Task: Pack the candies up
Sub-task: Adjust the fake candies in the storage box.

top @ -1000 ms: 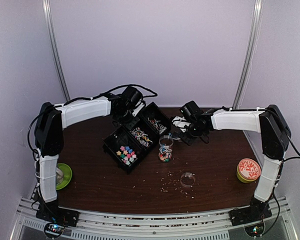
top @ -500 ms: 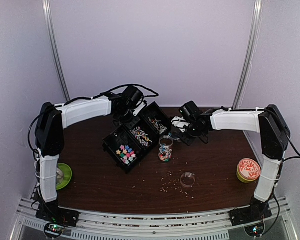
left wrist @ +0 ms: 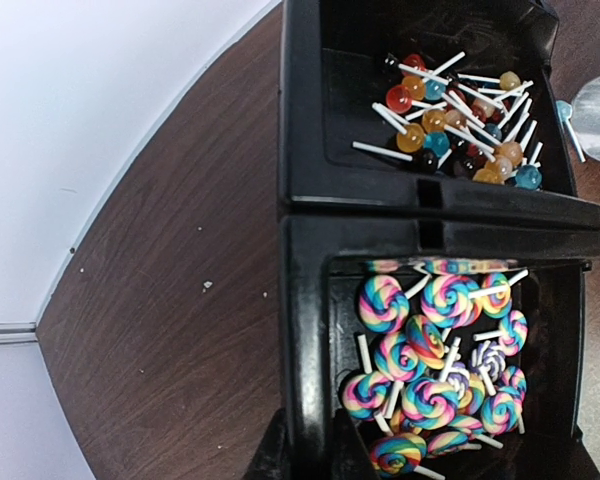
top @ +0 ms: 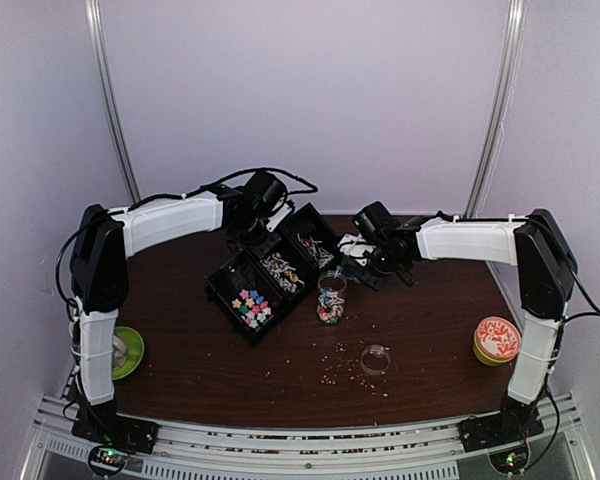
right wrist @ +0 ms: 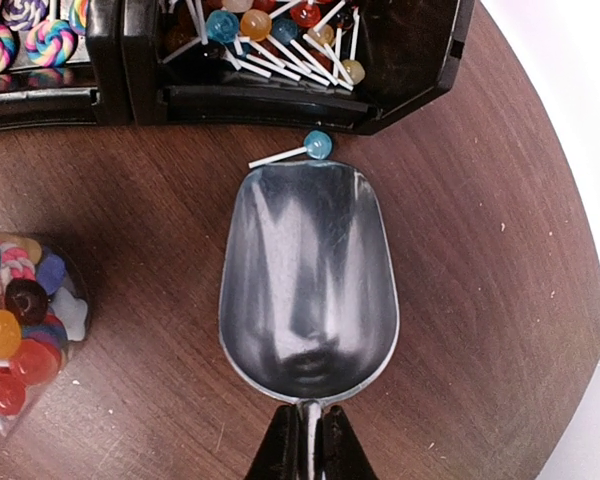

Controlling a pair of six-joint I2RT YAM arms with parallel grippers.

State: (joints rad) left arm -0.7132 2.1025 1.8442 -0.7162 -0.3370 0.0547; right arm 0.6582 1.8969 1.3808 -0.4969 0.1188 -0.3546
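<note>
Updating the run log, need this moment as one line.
left gripper: shut on black tray wall | right gripper: shut on metal scoop, empty | blue lollipop: on table at scoop tip | jar: part full

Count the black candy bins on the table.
3, in a diagonal row: the near bin holds star pieces, the middle bin swirl lollipops, the far bin ball lollipops. None seems hidden.

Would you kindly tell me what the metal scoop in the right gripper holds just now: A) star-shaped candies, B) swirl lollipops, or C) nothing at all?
C: the scoop, gripped by the right gripper, shows only bare metal inside; a lone blue lollipop lies on the table between its lip and the black tray.
</note>
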